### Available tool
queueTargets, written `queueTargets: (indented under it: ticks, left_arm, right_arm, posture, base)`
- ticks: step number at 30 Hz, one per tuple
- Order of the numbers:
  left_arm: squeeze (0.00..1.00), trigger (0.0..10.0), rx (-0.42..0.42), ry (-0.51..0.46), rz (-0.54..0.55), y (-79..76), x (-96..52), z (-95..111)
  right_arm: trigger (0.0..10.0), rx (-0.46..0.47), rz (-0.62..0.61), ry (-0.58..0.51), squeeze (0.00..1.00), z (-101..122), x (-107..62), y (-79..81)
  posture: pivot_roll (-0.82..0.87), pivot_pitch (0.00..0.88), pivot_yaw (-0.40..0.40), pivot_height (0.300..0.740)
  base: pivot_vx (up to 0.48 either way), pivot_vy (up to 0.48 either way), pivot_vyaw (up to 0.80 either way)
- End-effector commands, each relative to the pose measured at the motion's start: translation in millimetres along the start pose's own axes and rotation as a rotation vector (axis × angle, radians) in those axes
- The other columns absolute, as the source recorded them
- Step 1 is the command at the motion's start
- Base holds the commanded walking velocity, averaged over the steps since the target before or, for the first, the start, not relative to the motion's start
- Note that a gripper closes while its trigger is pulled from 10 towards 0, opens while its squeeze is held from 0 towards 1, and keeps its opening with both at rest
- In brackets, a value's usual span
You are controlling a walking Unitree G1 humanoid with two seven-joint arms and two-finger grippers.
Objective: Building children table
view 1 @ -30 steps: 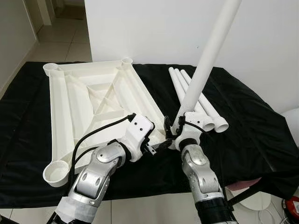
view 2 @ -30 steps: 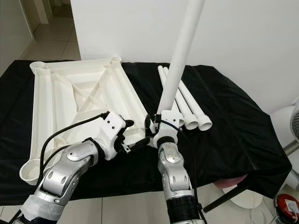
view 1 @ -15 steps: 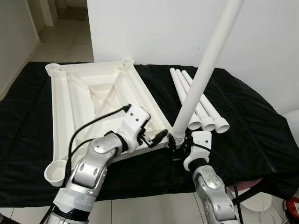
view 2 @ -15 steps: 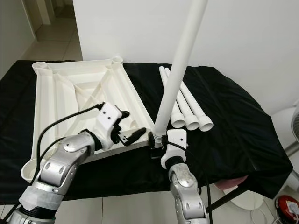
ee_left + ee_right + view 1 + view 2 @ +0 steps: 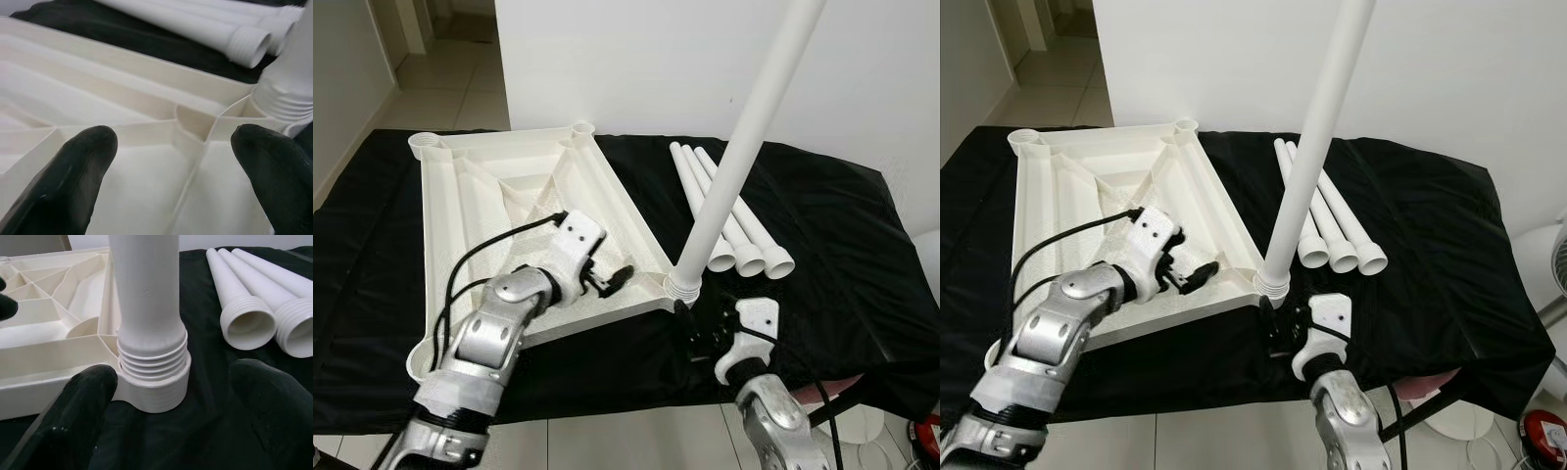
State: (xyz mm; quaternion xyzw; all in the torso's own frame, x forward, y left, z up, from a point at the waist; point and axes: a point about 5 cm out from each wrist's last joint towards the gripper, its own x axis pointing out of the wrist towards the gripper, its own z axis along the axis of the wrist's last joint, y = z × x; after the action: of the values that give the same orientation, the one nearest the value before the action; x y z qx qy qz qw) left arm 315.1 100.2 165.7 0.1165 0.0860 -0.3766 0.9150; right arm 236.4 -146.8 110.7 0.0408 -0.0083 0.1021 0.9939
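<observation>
**One leg standing in its corner socket, three more lying by**

Both my grippers are empty, with fingers spread wide. My right gripper [image 5: 690, 328] hangs low at the near edge of the black cloth [image 5: 832, 245], just in front of the upright leg [image 5: 734, 166] and not touching it. My left gripper [image 5: 619, 277] hovers over the upturned tabletop [image 5: 470, 196], close to that same near right corner.

That white tabletop lies underside up on the cloth-covered surface, ribs showing, a round socket at each corner. Beyond it are a plain white wall and a tiled floor running off to the far left.

My right wrist view gives what the head views cannot: the leg's threaded end [image 5: 152, 360] seated in the socket collar, and the open, threaded mouths of the spare legs [image 5: 247, 325]. My left wrist view shows the inner ribs [image 5: 190, 132] meeting at that corner.

The standing leg's long axis runs upward, leaning away and to my right. Three spare legs [image 5: 729, 211] lie side by side on the cloth, pointing away from me, threaded ends nearest.
</observation>
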Motion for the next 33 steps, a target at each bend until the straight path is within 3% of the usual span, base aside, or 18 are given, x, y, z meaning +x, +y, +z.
queueTargets:
  ticks: [1,9,10,11,25,33]
  left_arm:
    - [1.00,10.0,0.008,0.042,0.146,9.6,0.1,-3.4]
    - [1.00,10.0,0.062,0.124,0.170,17.1,-2.9,-11.6]
    - [0.11,10.0,0.068,0.138,0.166,18.0,-3.9,-13.2]
    - [0.00,10.0,0.077,0.151,0.145,17.3,-4.9,-14.6]
    - [0.00,10.0,0.051,0.278,0.039,8.6,-7.0,-31.4]
    - [0.00,10.0,0.002,0.338,0.101,12.6,-1.6,-38.9]
  right_arm:
    - [10.0,-0.003,-0.004,-0.022,0.00,3.7,-1.9,-2.7]
    - [10.0,-0.007,-0.010,-0.015,0.00,2.3,-3.7,-5.4]
    - [10.0,-0.008,-0.012,-0.014,0.00,2.3,-3.8,-6.8]
    - [10.0,-0.012,-0.016,-0.014,0.00,2.9,-3.7,-9.0]
    - [10.0,-0.037,-0.021,-0.019,0.00,6.0,-2.2,-15.2]
    - [10.0,-0.042,-0.020,-0.022,0.00,7.8,0.8,-15.1]
  posture:
    - [-0.06,0.000,-0.055,0.740]
    - [-0.06,0.000,-0.055,0.740]
    - [-0.06,0.000,-0.055,0.740]
    - [-0.06,0.000,-0.058,0.740]
    - [-0.06,0.000,-0.059,0.740]
    - [-0.07,0.000,-0.061,0.740]
  base:
    - [0.000,0.000,0.00]
    - [0.000,0.000,0.00]
    - [0.000,0.000,0.00]
    - [0.000,0.000,0.00]
    - [0.000,0.000,0.00]
    - [0.000,0.000,0.00]
